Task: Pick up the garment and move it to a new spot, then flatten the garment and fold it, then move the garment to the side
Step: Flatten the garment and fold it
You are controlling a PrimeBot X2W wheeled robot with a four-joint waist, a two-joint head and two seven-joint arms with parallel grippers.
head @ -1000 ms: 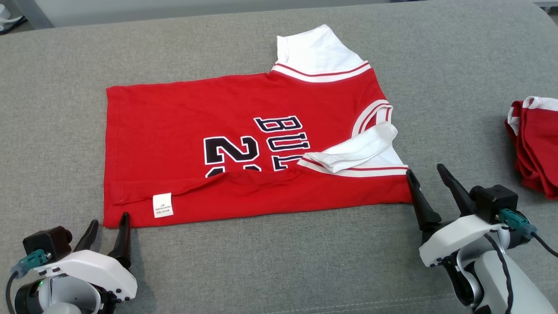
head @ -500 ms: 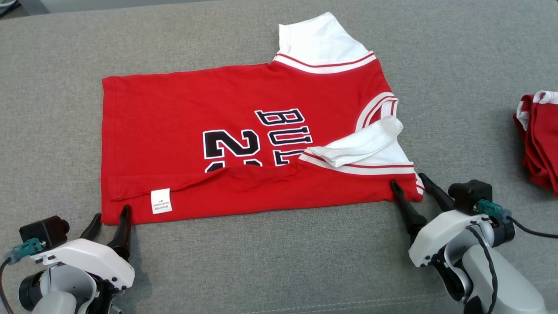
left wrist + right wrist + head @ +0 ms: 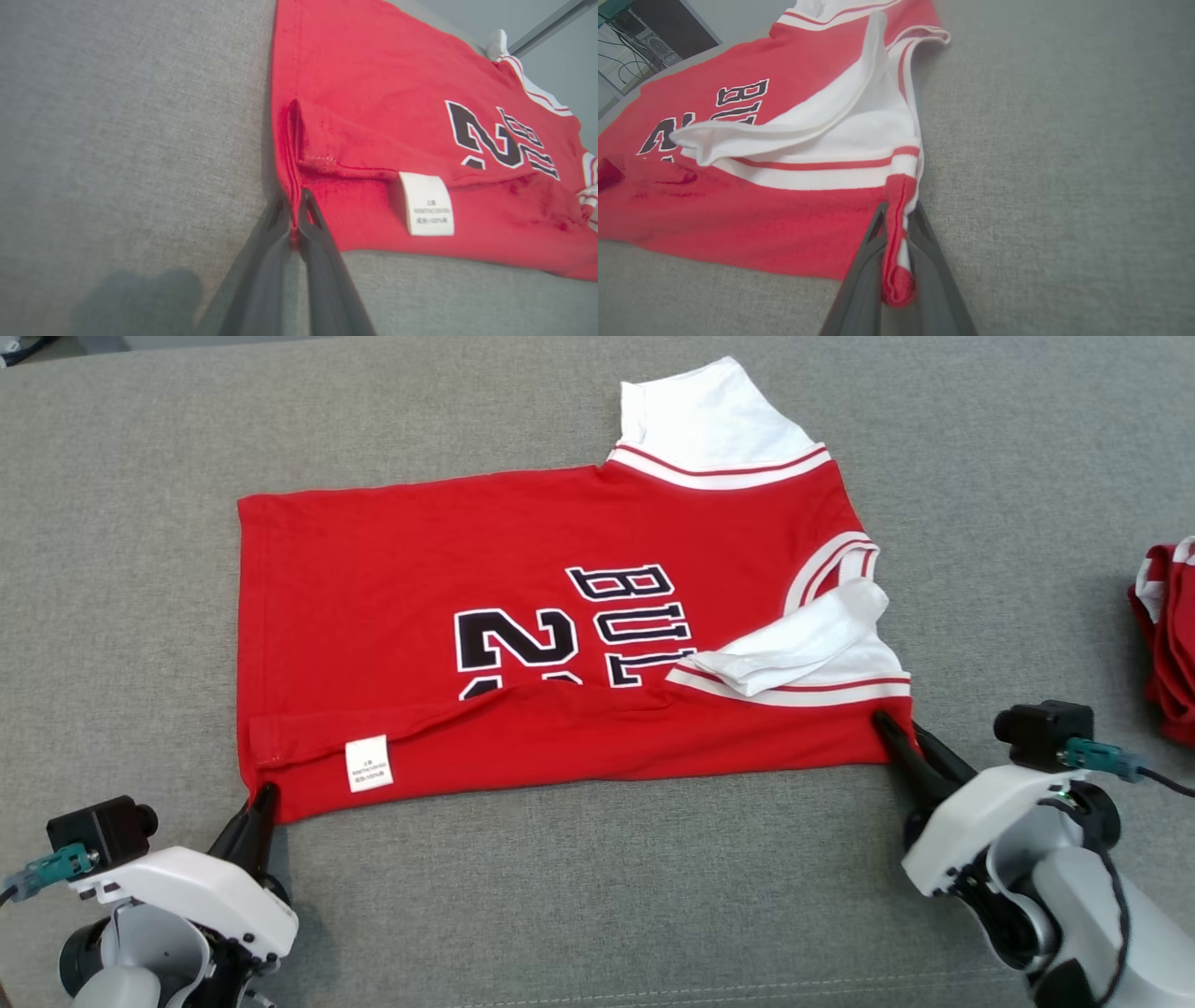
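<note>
The garment (image 3: 523, 607) is a red jersey with white sleeves and black lettering, lying flat on the grey cloth surface with its near edge folded over. My left gripper (image 3: 261, 795) is shut on the garment's near left hem corner (image 3: 294, 205). My right gripper (image 3: 898, 733) is shut on the near right corner by the white-striped sleeve, and red cloth bunches between its fingers (image 3: 896, 261). A white care label (image 3: 427, 204) sits on the folded strip close to the left gripper.
A second bunched red and white garment (image 3: 1167, 644) lies at the right edge of the surface. Bare grey cloth (image 3: 579, 896) stretches between the two arms along the near side. The far edge of the surface shows only at the top left of the head view.
The right gripper moved down, and both grippers shut on the garment's near corners. The head camera shifted slightly, sliding the whole scene to the right.
</note>
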